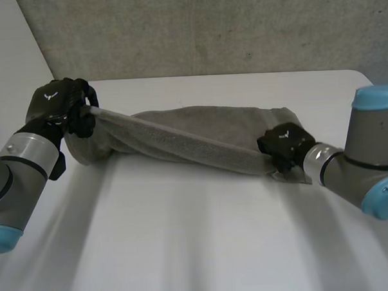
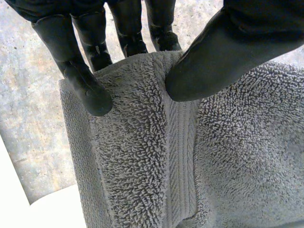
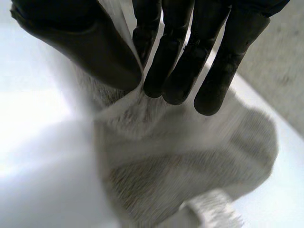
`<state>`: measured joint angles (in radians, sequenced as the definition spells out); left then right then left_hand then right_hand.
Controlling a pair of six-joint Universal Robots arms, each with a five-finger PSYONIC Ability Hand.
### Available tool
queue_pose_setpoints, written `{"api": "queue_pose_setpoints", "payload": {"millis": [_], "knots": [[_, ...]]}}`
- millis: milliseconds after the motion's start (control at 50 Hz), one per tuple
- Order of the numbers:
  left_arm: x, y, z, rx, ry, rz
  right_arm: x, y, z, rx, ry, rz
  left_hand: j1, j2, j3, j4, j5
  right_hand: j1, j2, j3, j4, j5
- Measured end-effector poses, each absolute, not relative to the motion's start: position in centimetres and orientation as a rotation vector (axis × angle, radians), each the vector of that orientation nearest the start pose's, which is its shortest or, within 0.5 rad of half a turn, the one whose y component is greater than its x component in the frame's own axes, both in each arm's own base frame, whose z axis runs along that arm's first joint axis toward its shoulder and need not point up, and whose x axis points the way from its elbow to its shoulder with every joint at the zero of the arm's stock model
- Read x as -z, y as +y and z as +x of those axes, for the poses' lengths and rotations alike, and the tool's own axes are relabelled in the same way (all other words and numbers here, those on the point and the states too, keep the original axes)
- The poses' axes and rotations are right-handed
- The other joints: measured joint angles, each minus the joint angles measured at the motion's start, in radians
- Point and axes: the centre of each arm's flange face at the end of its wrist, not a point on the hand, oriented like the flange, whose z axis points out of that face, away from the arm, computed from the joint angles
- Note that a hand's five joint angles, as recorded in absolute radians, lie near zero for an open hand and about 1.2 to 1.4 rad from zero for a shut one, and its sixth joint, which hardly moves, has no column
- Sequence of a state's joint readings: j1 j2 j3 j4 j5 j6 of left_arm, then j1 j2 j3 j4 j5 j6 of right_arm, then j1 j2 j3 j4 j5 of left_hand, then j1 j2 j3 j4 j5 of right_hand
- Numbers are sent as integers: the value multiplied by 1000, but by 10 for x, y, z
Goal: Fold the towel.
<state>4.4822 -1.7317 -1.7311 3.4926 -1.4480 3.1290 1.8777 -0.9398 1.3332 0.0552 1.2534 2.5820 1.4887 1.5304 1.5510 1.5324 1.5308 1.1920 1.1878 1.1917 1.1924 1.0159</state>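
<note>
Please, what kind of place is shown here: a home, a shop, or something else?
Probably a robotics lab or test cell, not a home. It has a bare white table, a plain concrete wall behind it, and a robot's left hand and right hand, each pinching one end of a grey towel.

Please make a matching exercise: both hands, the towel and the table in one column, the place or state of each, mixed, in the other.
1. left hand
2. right hand
3. towel
4. table

A. white, under the towel
B. pinches a towel end low, near the table
C. grey, stretched between the hands
D. pinches a towel end held high

Pairs: 1-D; 2-B; 3-C; 4-A
</note>
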Motion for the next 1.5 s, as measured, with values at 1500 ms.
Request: {"api": "queue_pose_setpoints", "payload": {"millis": [1500], "knots": [[-220,-312,-199,2324,2398,341,-114,-353,226,1598,2324,-1149,0,0,0,0,0,-648,-620,-630,-633,-662]]}}
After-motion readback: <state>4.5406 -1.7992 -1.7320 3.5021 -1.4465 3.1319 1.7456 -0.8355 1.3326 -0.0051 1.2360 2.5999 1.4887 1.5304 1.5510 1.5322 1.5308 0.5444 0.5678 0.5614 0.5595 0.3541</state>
